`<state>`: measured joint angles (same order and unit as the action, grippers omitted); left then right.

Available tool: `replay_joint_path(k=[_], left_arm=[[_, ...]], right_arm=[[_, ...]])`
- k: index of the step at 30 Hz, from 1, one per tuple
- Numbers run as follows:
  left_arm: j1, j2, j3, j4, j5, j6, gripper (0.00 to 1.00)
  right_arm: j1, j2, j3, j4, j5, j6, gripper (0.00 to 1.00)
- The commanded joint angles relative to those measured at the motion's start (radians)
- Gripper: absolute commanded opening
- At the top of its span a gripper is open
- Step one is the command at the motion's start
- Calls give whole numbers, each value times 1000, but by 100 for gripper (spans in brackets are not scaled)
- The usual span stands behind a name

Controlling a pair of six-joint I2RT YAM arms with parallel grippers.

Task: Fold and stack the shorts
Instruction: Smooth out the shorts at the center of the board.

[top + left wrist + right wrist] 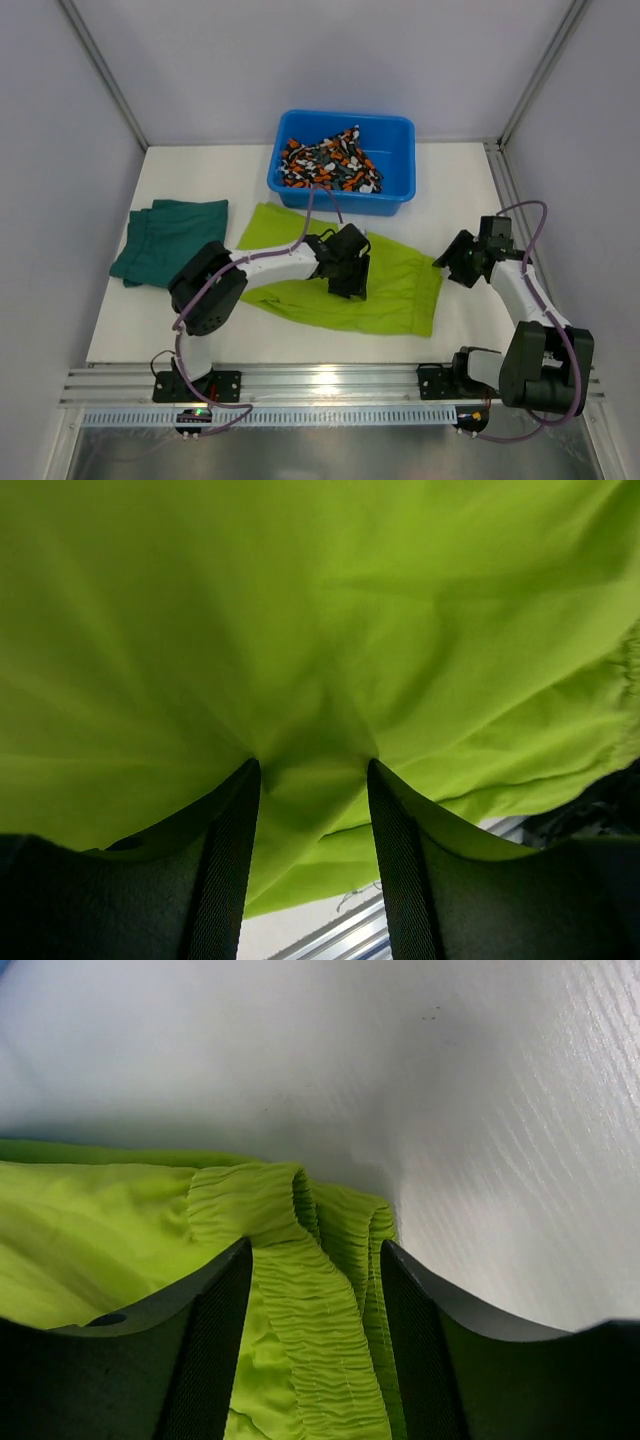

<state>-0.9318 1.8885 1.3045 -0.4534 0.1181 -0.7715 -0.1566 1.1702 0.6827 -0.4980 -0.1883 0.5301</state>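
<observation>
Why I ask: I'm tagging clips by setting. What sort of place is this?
Probably a robot lab cell: left arm and right arm bolted to a metal rail, a white table boxed in by plain panels.

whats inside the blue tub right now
The camouflage shorts lie bunched inside the blue tub, filling most of it. A strip of bare blue floor shows beside them; anything beneath the shorts is covered.

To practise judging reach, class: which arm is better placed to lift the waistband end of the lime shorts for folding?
Probably right. The right tool straddles the gathered waistband at the edge of the lime shorts; the left tool sits over mid-cloth.
</observation>
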Motion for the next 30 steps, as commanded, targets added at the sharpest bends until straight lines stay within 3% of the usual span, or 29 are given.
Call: replay_joint_path(k=[1, 5, 9, 13, 19, 23, 25, 26, 29, 30], left_arm=[[-22, 30, -10, 71, 23, -52, 49], [-32, 26, -97, 139, 26, -90, 42], [-44, 9, -119, 134, 11, -104, 12], [-58, -12, -113, 102, -27, -95, 0], [-55, -19, -64, -10, -157, -60, 0], [-44, -31, 1, -85, -160, -32, 0], [-45, -52, 56, -105, -159, -15, 15], [-48, -60, 79, -114, -166, -11, 31], [-62, -66, 188, -146, -179, 9, 47], [-71, -57, 220, -156, -173, 12, 48]], right_arm=[[-12, 48, -8, 88, -56, 5, 57], [-17, 49, -61, 133, -42, 10, 54], [-38, 78, -100, 194, -56, 44, 46], [-57, 78, -124, 239, -97, 83, 47], [-78, 33, -117, 202, -112, 90, 56], [-87, -16, -129, 164, -122, 90, 67], [-103, -75, -132, 135, -125, 100, 68], [-112, -89, -132, 127, -126, 105, 68], [-161, -86, -121, 115, -169, 119, 59], [-169, -72, -115, 115, -192, 120, 53]])
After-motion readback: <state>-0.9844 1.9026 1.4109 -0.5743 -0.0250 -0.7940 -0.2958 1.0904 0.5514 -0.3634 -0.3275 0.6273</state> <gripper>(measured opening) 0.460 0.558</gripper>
